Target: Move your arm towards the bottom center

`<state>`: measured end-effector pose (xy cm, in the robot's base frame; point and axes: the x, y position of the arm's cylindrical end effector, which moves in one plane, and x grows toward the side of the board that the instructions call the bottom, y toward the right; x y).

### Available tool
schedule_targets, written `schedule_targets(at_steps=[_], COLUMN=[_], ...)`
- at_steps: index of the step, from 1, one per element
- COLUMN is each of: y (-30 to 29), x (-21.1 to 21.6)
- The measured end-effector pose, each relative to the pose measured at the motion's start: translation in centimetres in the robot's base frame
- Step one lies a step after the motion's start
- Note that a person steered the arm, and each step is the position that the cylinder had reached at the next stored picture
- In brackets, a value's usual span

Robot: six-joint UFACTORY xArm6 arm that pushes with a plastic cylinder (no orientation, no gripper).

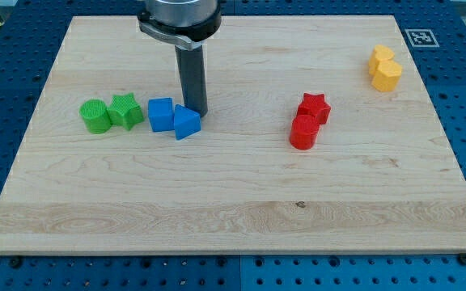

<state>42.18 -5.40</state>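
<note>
Lab: blue perforated bench, fiducial tag.

You are looking at a board with four blocks sitting in a row in the left half of the frame: green cylinder, green star, blue cube and blue wedge, left to right. My tip is standing just behind the wedge, touching it. Right of centre, the red star is sitting just above the red cylinder, the two touching. In the upper right, two yellow blocks are resting against each other.
</note>
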Motion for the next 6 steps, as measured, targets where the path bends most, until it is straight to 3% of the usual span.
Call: schedule_targets(at_steps=[1,2,4,5,6], y=[6.2,8.7,4.3,3.1,2.2], x=[-0.8,1.7,11.1,12.2,8.5])
